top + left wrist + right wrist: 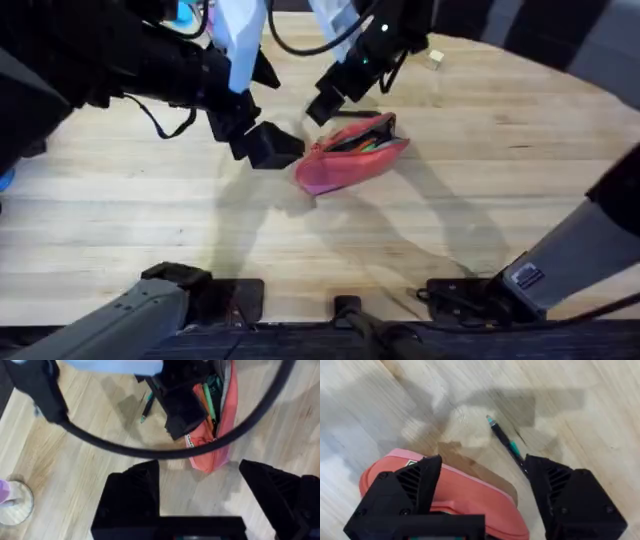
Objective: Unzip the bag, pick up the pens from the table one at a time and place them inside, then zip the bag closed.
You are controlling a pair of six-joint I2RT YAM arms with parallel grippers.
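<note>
The soft pink fabric pencil pouch lies near the middle of the light wooden butcher-block tabletop, tilted so that one tapered end points toward the left arm, and its top zipper stands open — green and orange pens show inside the gap. The left arm's black two-finger gripper sits just beside the pouch's near end, its fingers spread wide with bare wood between them and nothing held; from its wrist camera the pouch lies a little beyond the fingertips. The right arm's black gripper hangs over the table just behind the pouch, its fingers likewise parted and empty. In the right wrist view a thin dark pen with a teal tip lies flat on the wood, apart from the pouch and running toward one black finger. The left wrist view shows the same pen on the table beside the right gripper — outside the pouch.
</note>
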